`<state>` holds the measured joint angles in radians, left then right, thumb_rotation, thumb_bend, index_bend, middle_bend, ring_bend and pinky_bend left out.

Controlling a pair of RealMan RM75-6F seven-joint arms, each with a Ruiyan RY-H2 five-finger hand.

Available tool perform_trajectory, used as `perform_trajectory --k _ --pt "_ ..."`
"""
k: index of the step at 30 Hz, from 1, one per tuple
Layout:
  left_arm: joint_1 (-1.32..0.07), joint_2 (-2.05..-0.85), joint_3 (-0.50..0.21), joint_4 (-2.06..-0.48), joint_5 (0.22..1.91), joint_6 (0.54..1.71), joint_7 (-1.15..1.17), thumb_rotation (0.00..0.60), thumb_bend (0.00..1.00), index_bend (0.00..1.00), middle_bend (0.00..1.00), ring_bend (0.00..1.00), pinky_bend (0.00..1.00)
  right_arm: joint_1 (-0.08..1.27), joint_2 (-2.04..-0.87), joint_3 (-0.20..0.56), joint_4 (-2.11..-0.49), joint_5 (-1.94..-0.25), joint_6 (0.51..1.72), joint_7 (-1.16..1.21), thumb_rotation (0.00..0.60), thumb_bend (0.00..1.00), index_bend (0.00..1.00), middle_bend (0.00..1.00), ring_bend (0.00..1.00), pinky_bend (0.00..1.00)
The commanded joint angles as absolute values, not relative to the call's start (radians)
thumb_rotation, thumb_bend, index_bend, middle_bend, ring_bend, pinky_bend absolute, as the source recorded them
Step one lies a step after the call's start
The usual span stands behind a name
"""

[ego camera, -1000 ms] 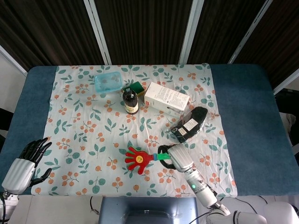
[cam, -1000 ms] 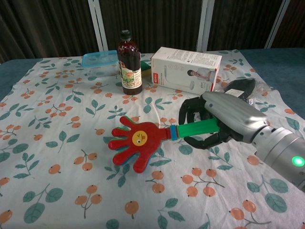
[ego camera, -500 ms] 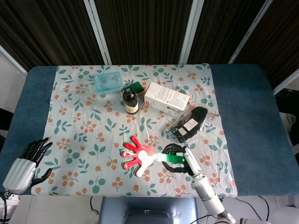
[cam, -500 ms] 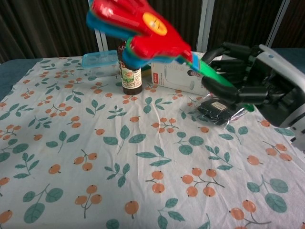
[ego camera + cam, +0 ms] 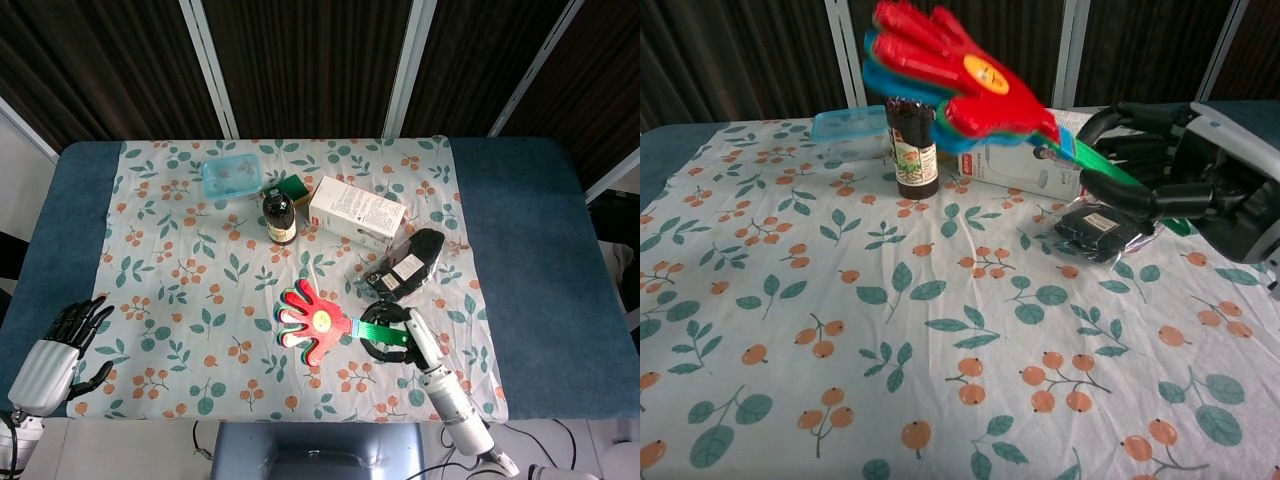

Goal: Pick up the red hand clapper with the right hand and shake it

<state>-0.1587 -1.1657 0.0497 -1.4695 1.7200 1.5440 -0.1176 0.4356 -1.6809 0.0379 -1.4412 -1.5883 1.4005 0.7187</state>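
My right hand (image 5: 392, 335) (image 5: 1185, 190) grips the green handle of the red hand clapper (image 5: 315, 322) (image 5: 950, 70) and holds it up in the air, well above the floral tablecloth (image 5: 840, 330). In the chest view the clapper's red palm with its yellow face points up and to the left, slightly blurred, with blue and green leaves showing behind it. In the head view it hangs over the cloth's front middle. My left hand (image 5: 62, 345) hovers above the table's front left corner, fingers apart and holding nothing.
A dark brown bottle (image 5: 280, 216) (image 5: 912, 145) stands mid-table, with a white box (image 5: 356, 210) (image 5: 1025, 160) to its right and a clear blue-lidded container (image 5: 231, 179) (image 5: 848, 128) behind it. A black packaged item (image 5: 405, 265) (image 5: 1102, 228) lies just beyond my right hand.
The right hand lifted the clapper off the cloth and swung it high; since half a second ago the clapper has tipped slightly rightward and its leaves have spread. The left hand stayed put.
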Motion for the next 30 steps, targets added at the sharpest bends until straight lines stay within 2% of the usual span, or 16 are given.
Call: perform_trajectory --k 1,2,4,7,9,12,14,16,19,22,26,30 --pt "-0.16 -1.165 0.05 -1.47 1.719 1.542 -0.119 0.6 0.32 0.0 0.0 0.0 0.1 0.497 -1.602 0.039 -1.519 -1.352 1.062 -0.001 0.6 0.53 0.91 0.75 0.86 0.93" --pt "-0.16 -1.165 0.05 -1.47 1.719 1.541 -0.12 0.6 0.32 0.0 0.0 0.0 0.1 0.499 -1.597 0.042 -1.543 -1.333 1.053 -0.033 0.6 0.54 0.91 0.75 0.87 0.93" --pt "-0.158 -1.164 0.051 -1.47 1.72 1.544 -0.122 0.6 0.32 0.0 0.0 0.0 0.1 0.479 -1.589 0.059 -1.637 -1.393 1.119 0.068 0.6 0.54 0.91 0.75 0.87 0.93" --pt "-0.157 -1.164 0.051 -1.47 1.722 1.547 -0.122 0.6 0.32 0.0 0.0 0.0 0.1 0.433 -1.591 0.048 -1.689 -1.567 1.279 0.286 0.6 0.54 0.91 0.75 0.87 0.93" --pt "-0.156 -1.164 0.051 -1.47 1.721 1.547 -0.122 0.6 0.32 0.0 0.0 0.0 0.1 0.389 -1.629 0.032 -1.662 -1.711 1.457 0.42 0.6 0.54 0.91 0.75 0.87 0.93" --pt "-0.155 -1.164 0.052 -1.47 1.722 1.548 -0.12 0.6 0.32 0.0 0.0 0.0 0.1 0.331 -1.69 0.02 -1.62 -1.819 1.667 0.576 0.6 0.54 0.91 0.75 0.87 0.93" --pt "-0.155 -1.165 0.053 -1.471 1.726 1.55 -0.118 0.6 0.32 0.0 0.0 0.0 0.1 0.298 -1.714 0.013 -1.599 -1.843 1.763 0.66 0.6 0.54 0.91 0.76 0.87 0.93" --pt "-0.154 -1.166 0.055 -1.471 1.729 1.551 -0.116 0.6 0.32 0.0 0.0 0.0 0.1 0.274 -1.765 0.046 -1.545 -1.824 1.83 0.681 0.6 0.54 0.91 0.76 0.87 0.93" --pt "-0.154 -1.165 0.057 -1.472 1.731 1.55 -0.114 0.6 0.32 0.0 0.0 0.0 0.1 0.274 -1.806 0.051 -1.458 -1.778 1.813 0.746 0.6 0.54 0.9 0.76 0.87 0.93" --pt "-0.153 -1.166 0.057 -1.472 1.732 1.551 -0.112 0.6 0.32 0.0 0.0 0.0 0.1 0.298 -1.83 0.077 -1.389 -1.71 1.729 0.742 0.6 0.55 0.89 0.76 0.87 0.93" --pt "-0.155 -1.167 0.055 -1.471 1.726 1.545 -0.114 0.6 0.32 0.0 0.0 0.0 0.1 0.363 -1.844 0.07 -1.291 -1.676 1.564 0.697 0.6 0.55 0.89 0.76 0.87 0.93" --pt "-0.156 -1.167 0.053 -1.469 1.721 1.541 -0.117 0.6 0.32 0.0 0.0 0.0 0.1 0.429 -1.817 0.042 -1.233 -1.619 1.321 0.403 0.6 0.55 0.9 0.76 0.87 0.94"
